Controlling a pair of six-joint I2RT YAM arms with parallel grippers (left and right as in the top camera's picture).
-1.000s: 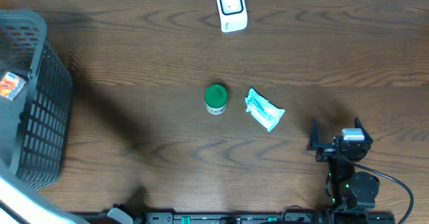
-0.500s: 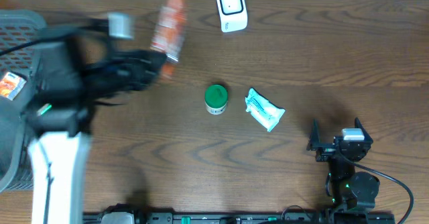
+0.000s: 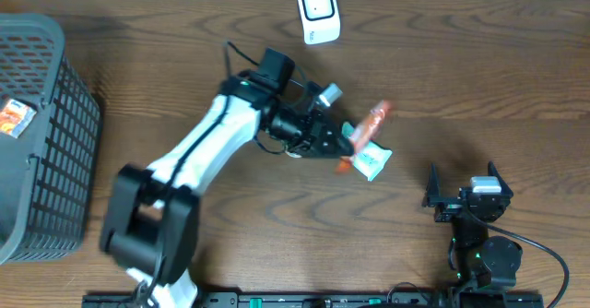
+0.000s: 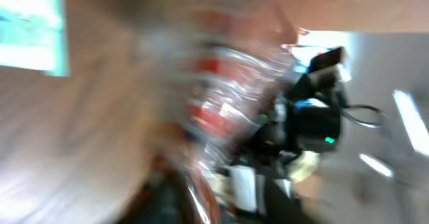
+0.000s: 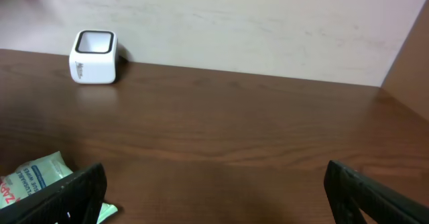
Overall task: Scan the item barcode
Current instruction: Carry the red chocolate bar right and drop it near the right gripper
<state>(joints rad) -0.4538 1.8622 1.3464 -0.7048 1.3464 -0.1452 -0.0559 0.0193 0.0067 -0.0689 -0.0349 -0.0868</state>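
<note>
Scanner (image 3: 318, 13) at far table (image 3: 479, 77) edge, basket (image 3: 41, 133) at left edge

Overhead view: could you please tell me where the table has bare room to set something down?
Free between basket and scanner, and right of the scanner. Crowded mid-table around the left gripper, orange packet and teal packet.
</note>
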